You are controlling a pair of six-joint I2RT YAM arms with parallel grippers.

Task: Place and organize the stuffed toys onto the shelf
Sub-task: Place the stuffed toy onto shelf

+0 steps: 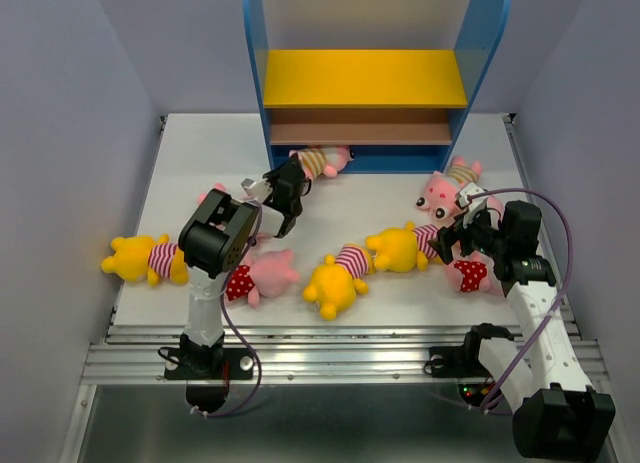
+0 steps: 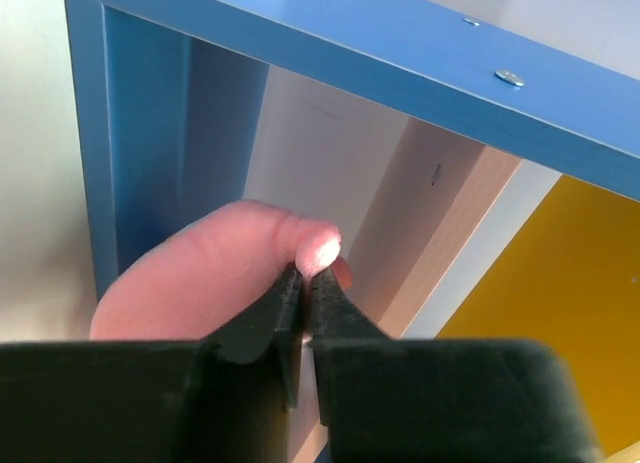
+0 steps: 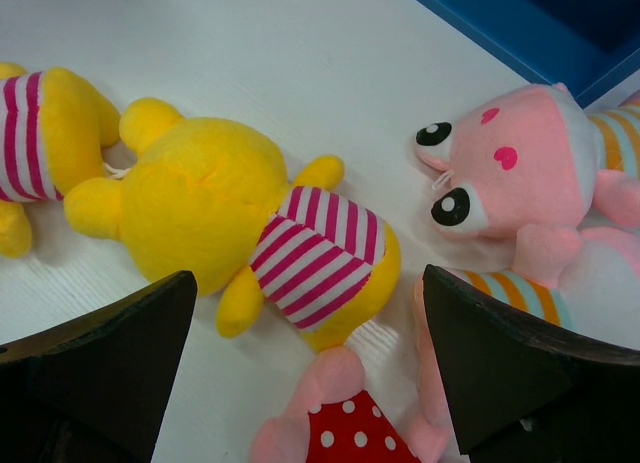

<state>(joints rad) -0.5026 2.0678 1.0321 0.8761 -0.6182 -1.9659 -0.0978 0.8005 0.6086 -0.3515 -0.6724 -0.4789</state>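
Note:
The shelf [image 1: 365,78] stands at the back with blue side panels, a yellow upper board, a brown middle board and a blue base. My left gripper [image 1: 296,188] is shut on a pink limb of a tan-striped pig [image 1: 325,161] that lies at the shelf's base. In the left wrist view the gripper [image 2: 308,283] pinches the pink plush [image 2: 200,283] in front of the shelf [image 2: 140,133]. My right gripper [image 1: 450,241] is open and empty, hovering over a yellow bear [image 1: 398,247] and a red-dotted pig [image 1: 470,274]; in its wrist view the gripper [image 3: 308,303] straddles that bear [image 3: 200,208].
More toys lie on the white table [image 1: 200,143]: a bear [image 1: 145,258] at far left, a red-dotted pig [image 1: 255,276], a bear [image 1: 338,281] in the middle, and a tan-striped pig [image 1: 445,188] at right, which also shows in the right wrist view [image 3: 520,173].

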